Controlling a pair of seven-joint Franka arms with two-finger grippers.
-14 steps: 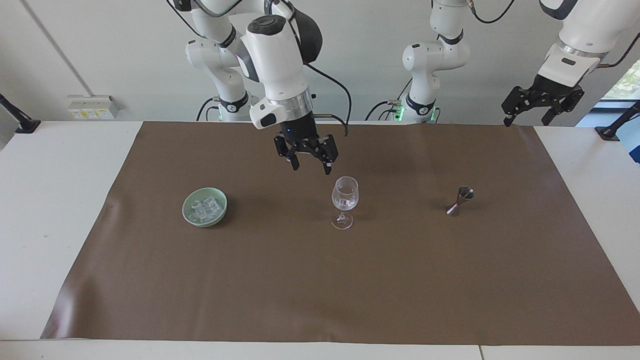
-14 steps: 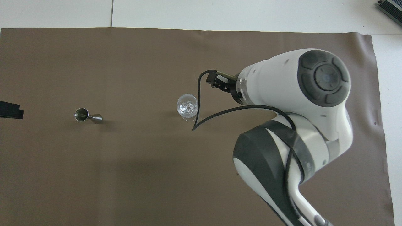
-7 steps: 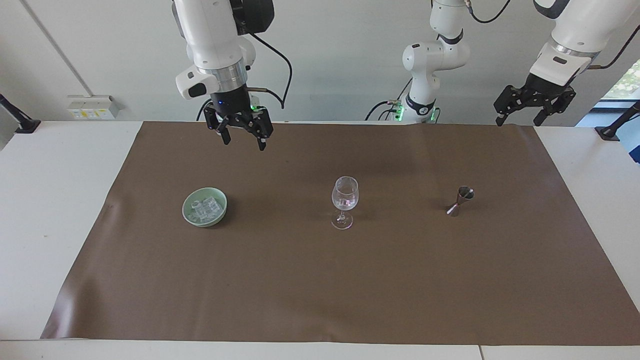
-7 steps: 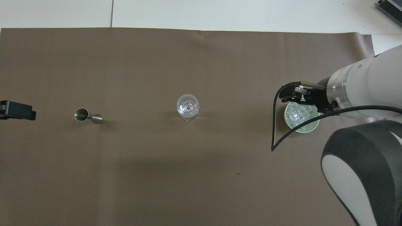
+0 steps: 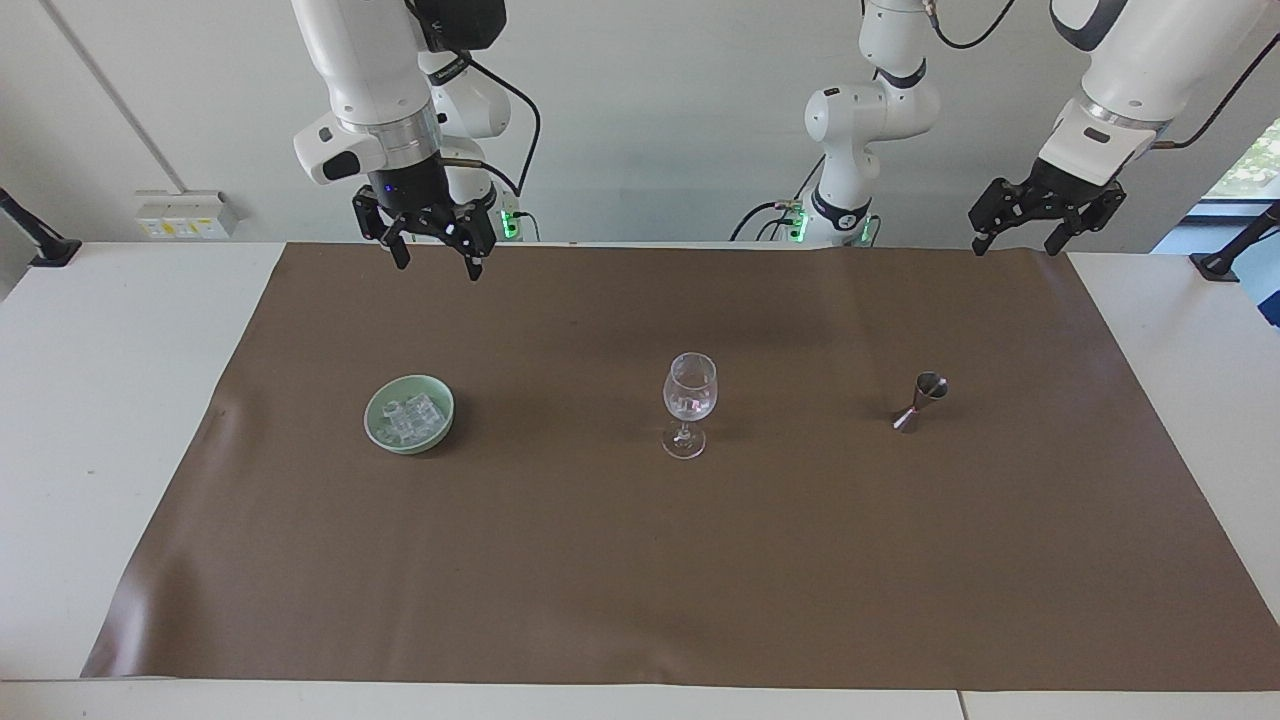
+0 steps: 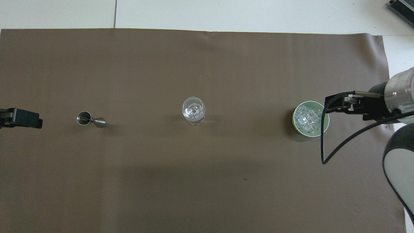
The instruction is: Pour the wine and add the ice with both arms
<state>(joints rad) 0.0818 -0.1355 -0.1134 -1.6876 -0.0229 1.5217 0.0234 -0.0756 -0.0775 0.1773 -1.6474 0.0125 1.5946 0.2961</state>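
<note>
White desk (image 5: 120,400), matte brown mat (image 5: 640,560) covering most of it, slight wrinkles at the edges. Right arm (image 5: 360,70) hangs near-vertical, wrist down, right end effector (image 5: 435,258) raised over the mat's robot-side edge, fingers spread, holding nothing. Left arm (image 5: 1130,70) angled in from its end, left end effector (image 5: 1015,240) up over the mat's end, also spread and empty. Round pale green bowl (image 5: 409,413), glossy, toward the right arm's end, with the ice (image 5: 412,418) piled in it as clear glassy cubes. Stemmed clear wine glass (image 5: 689,405) upright mid-mat, ice cubes in it. Small steel hourglass-shaped jigger (image 5: 922,401) toward the left arm's end, upright.
</note>
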